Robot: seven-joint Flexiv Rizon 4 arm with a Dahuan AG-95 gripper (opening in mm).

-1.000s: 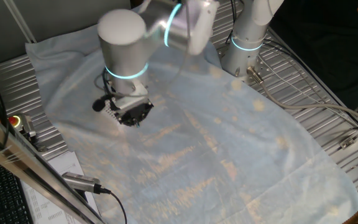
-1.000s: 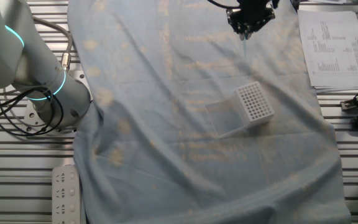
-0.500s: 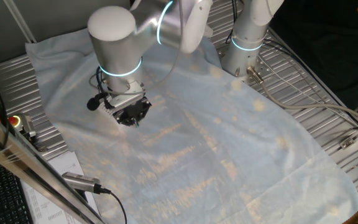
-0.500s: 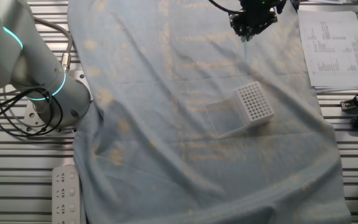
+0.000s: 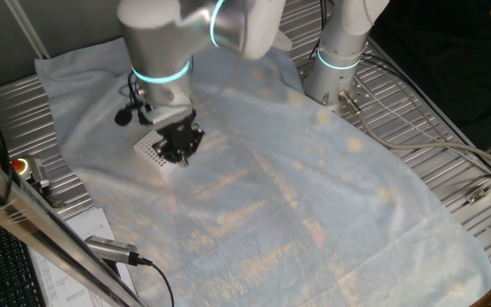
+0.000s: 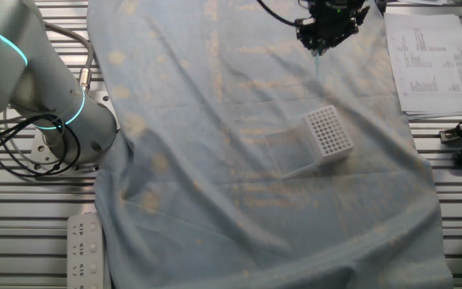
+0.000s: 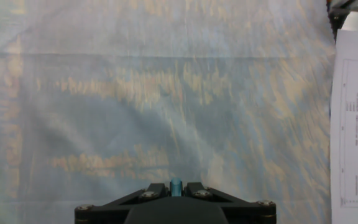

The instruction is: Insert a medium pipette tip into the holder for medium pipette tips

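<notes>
Black two-finger hand (image 6: pixel 324 32): upper centre-right of the other fixed view, pinching a slender teal-tinted plastic pipette tip (image 7: pixel 176 186), seen between the fingers at the hand view's bottom edge. White square plastic holder with gridded dark holes (image 6: pixel 329 132): right of centre, on the cloth-draped worktop (image 6: pixel 215 160), apart from the hand.

Cloth-draped table (image 6: pixel 38 233), white holder (image 6: pixel 328 134), papers (image 6: pixel 427 56)
</notes>
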